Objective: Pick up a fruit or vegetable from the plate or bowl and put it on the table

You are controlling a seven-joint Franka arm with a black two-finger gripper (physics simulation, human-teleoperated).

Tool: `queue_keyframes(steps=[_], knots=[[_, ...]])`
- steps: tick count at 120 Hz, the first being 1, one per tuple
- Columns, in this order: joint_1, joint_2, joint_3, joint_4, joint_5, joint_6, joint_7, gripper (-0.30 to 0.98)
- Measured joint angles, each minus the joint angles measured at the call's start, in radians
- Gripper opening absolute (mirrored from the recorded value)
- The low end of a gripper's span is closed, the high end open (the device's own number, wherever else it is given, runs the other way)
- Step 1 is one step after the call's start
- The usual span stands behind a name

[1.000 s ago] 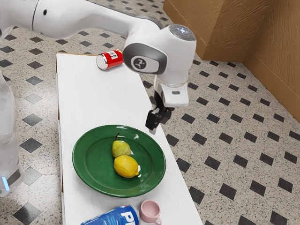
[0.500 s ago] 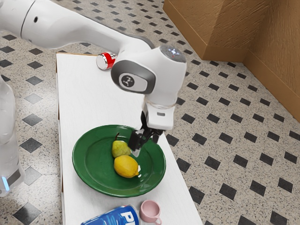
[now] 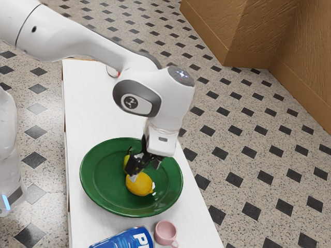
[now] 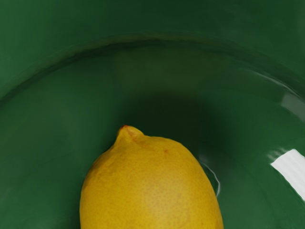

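A smooth, rounded yellow lemon (image 3: 139,186) lies in a round, glossy dark-green plate (image 3: 98,186) with a broad rim, and the black gripper (image 3: 136,169) is down at the lemon, overlapping its upper edge in the exterior view. Whether the hand is spread, closed or clamped on the fruit, I cannot tell. In the wrist view the lemon's skin is finely pitted, with a soft sheen, and narrows to a blunt nub with a reddish-brown tip; the plate's glaze carries a hard white glare and a curved ridge. A yellow-green pear (image 3: 126,162) with a thin dark stem sits in the plate too, mostly hidden by the gripper. The plate stands on a white table (image 3: 93,108) with a faintly streaked top. Near the plate are a shiny blue cylindrical can (image 3: 124,238) with white lettering, lying on its side, and a small, smooth pink cup (image 3: 165,232) with a looped handle. Part of a red-and-silver can (image 3: 111,71) shows behind the glossy white arm (image 3: 77,39). The floor (image 3: 248,150) is speckled, with dark diamond insets.
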Motion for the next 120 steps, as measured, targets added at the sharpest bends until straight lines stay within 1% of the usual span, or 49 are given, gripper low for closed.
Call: queue_keyframes(steps=[26, 80, 86, 94, 102, 120], knots=[[0.000, 0.013, 0.000, -0.019, -0.013, 0.026, 0.010, 0.69], [-0.001, 0.065, -0.006, -0.048, -0.016, 0.068, 0.022, 0.68], [0.000, 0.066, -0.006, -0.053, -0.016, 0.072, 0.023, 0.62], [0.000, 0.067, -0.006, -0.055, -0.016, 0.076, 0.022, 0.48], [0.000, 0.068, -0.006, -0.056, -0.014, 0.079, 0.018, 0.37], [-0.001, 0.066, -0.012, -0.054, -0.006, 0.088, 0.007, 0.21]])
